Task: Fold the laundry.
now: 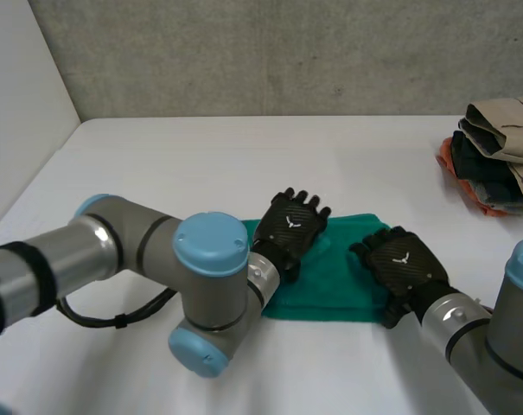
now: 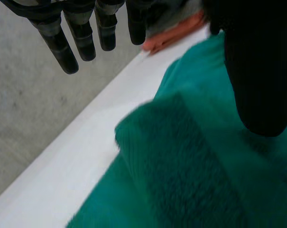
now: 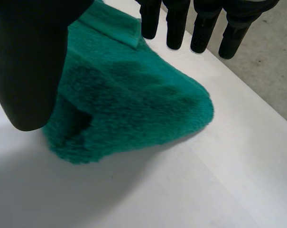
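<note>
**Item 1. White surface [image 1: 200,164].** It is carrying everything listed here; most of it is lying bare.

**Item 2. Left arm [image 1: 140,251] and right arm [image 1: 512,337].** Both are reaching in from the near side, and their ends are meeting over the same cloth.

**Item 3. Green towel [image 1: 341,270].** It is lying near the front middle of the surface, under and between the two hands. A doubled layer is showing across it in the left wrist view. Its right-hand corner is sitting rounded and a little puffed up.

**Item 4. Pile of clothes [image 1: 499,156].** Beige, dark and orange pieces are sitting stacked at the far right edge, well apart from the towel.

**Item 5. Left hand [image 1: 293,226].** It is hovering over the towel's left part. Its fingers [image 2: 69,52] are hanging straight past the far edge and its thumb [image 2: 262,85] is standing over the cloth. It is gripping nothing. Whether the palm is touching cannot be told.

**Item 6. Right hand [image 1: 405,261].** It is lying over the towel's right end, fingers straight and thumb apart, holding nothing.

**Note on stage.** The towel seems to be partly folded, and the hands seem to be sitting between grasps. I judge that the next move is calling for each hand to pinch an edge or corner on its own side. The two should then be carrying the cloth over together, keeping the edges lined up. The puffed right corner probably needs flattening first.
</note>
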{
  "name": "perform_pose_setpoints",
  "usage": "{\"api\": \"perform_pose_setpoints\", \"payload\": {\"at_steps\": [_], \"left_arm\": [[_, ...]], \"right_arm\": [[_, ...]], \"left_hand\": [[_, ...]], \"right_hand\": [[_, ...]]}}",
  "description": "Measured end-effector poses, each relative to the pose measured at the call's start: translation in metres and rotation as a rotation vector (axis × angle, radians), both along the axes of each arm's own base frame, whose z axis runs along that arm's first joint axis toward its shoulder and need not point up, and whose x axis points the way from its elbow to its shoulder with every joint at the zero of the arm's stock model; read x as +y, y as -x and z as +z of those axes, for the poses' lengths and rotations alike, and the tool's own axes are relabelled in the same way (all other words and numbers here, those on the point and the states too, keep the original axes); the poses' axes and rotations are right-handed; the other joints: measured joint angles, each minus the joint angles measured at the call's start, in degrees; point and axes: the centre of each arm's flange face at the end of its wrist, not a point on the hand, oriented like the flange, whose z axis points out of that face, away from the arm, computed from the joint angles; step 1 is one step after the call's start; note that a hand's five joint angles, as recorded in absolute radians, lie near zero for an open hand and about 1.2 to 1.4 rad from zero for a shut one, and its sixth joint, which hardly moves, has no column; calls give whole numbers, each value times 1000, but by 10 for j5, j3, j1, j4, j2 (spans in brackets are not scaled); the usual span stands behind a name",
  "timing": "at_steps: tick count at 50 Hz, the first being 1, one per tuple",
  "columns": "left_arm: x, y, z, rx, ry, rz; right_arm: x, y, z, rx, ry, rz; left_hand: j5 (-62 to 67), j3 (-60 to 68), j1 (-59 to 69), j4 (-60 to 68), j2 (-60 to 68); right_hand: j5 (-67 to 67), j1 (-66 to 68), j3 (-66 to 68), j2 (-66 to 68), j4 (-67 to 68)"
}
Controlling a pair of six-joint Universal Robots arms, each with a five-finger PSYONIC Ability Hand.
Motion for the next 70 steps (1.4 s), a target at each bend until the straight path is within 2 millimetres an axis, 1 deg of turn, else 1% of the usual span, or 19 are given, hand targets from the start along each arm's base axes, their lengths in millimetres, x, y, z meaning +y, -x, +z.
{"api": "perform_pose_setpoints", "payload": {"at_steps": [8,13,14,15,19,28,38,40,42,44,45,47,50,52,54,58,60,64,70], "left_arm": [[-48,-20,-13,-45,24,225],[-70,-45,-11,-107,59,376],[-70,-45,-11,-107,59,376],[-72,-53,-4,-117,68,411],[-69,-66,13,-120,80,440],[-38,-79,48,-97,93,401],[-14,-96,68,-87,96,377],[-10,-99,72,-80,99,368],[-7,-101,77,-71,102,358],[-6,-102,79,-66,105,353],[-5,-103,82,-61,107,350],[-5,-105,84,-56,110,351],[-6,-107,86,-46,113,358],[-8,-108,87,-37,115,365],[-10,-110,88,-20,115,375],[-14,-111,92,22,113,391],[-15,-111,95,48,111,396],[-17,-110,99,100,107,399],[-9,-97,106,179,88,339]], "right_arm": [[3,-2,-5,7,-2,-5],[0,-1,-9,16,-6,-17],[0,-1,-9,16,-6,-17],[-1,0,-9,19,-5,-22],[-2,2,-10,30,-2,-36],[0,7,-7,84,18,-55],[-6,14,17,343,224,-59],[-8,7,25,383,294,-33],[-4,-10,35,400,390,38],[-2,-14,37,398,408,56],[16,-49,45,362,530,211],[34,-73,44,324,597,331],[66,-102,26,277,638,527],[83,-113,11,263,636,622],[97,-120,-4,261,623,690],[98,-121,-10,259,596,673],[91,-118,1,229,583,611],[71,-105,41,57,519,439],[40,-71,85,-318,219,195]], "left_hand": [[0,0,0,0,0],[0,0,0,0,0],[0,0,0,0,0],[0,0,0,0,0],[0,0,0,0,0],[0,0,0,0,0],[0,0,0,0,0],[0,0,0,0,0],[0,0,0,0,0],[0,0,0,0,0],[0,0,0,0,0],[0,0,0,0,0],[0,0,0,0,0],[0,0,0,0,0],[0,0,0,0,0],[0,0,0,0,0],[0,0,0,0,0],[0,0,0,0,0],[0,0,0,0,0]], "right_hand": [[158,166,159,159,163],[400,407,402,407,405],[400,407,402,407,405],[483,470,485,491,489],[523,483,529,526,536],[524,483,531,526,538],[524,483,531,526,538],[525,483,531,526,538],[528,483,531,526,538],[528,483,531,526,538],[529,483,531,526,539],[529,483,531,526,539],[531,483,531,526,539],[510,474,509,509,514],[290,284,294,288,298],[-4,-4,0,-7,3],[-23,-16,-29,-27,-24],[-23,-16,-31,-27,-29],[-23,-16,-31,-27,-29]]}}
